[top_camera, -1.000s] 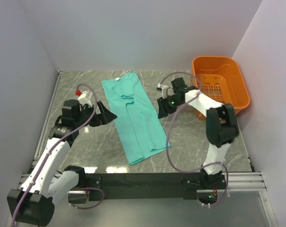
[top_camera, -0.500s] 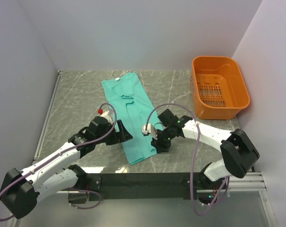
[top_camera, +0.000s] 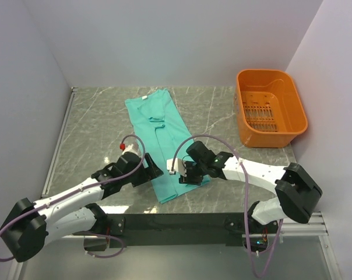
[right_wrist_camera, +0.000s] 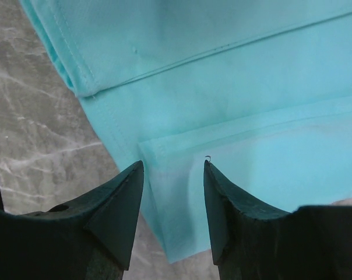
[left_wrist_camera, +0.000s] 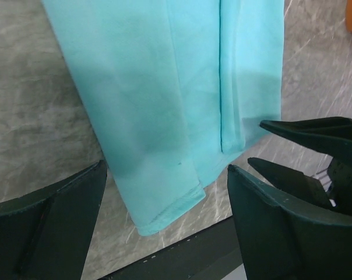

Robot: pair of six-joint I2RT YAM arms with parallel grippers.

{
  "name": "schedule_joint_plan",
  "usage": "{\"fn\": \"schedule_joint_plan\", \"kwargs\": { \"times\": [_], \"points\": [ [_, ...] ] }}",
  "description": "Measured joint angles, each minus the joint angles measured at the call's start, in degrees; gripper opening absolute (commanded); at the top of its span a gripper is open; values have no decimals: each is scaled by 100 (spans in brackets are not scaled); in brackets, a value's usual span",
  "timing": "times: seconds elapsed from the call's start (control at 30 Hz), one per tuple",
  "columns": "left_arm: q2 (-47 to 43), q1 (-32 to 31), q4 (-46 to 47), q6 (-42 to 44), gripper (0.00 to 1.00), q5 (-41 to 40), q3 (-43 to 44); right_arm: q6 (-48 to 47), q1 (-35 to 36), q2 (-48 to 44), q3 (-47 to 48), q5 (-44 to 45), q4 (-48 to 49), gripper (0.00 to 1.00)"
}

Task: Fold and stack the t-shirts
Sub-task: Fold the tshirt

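While the overhead view places the long-folded teal t-shirt on the table with the left gripper and right gripper flanking its near hem, only the wrist views show both jaws parted, left wider, gripping nothing.

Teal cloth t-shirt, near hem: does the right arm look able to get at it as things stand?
Probably yes. The right pincer sits open directly over the teal cloth t-shirt at its near hem corner, and nothing lies between the fingertips and the cloth.
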Motion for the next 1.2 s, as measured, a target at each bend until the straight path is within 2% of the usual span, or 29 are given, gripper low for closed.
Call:
{"fn": "schedule_joint_plan", "kwargs": {
  "times": [0.27, 0.77, 0.83, 0.93, 0.97, 1.07, 1.2],
  "points": [
    [-577, -7, -42, -332, 89, -264, -391, -225, 238, 219, -7, 129, 111, 52],
    [-629, -7, 87, -487, 90, -256, -636, -501, 398, 503, -81, 426, 131, 48],
    [-673, -7, 87, -492, 90, -256, -669, -503, 404, 516, -111, 522, 146, 42],
    [-684, -9, 92, -496, 90, -256, -675, -507, 420, 568, -114, 627, 201, 28],
    [-684, -11, 92, -498, 90, -254, -675, -507, 422, 597, -114, 660, 216, 18],
    [-684, -11, 101, -511, 89, -236, -678, -505, 433, 673, -114, 710, 238, 3],
    [-695, -11, 142, -514, 89, -219, -699, -520, 433, 656, -114, 702, 240, 0]
  ]
}}
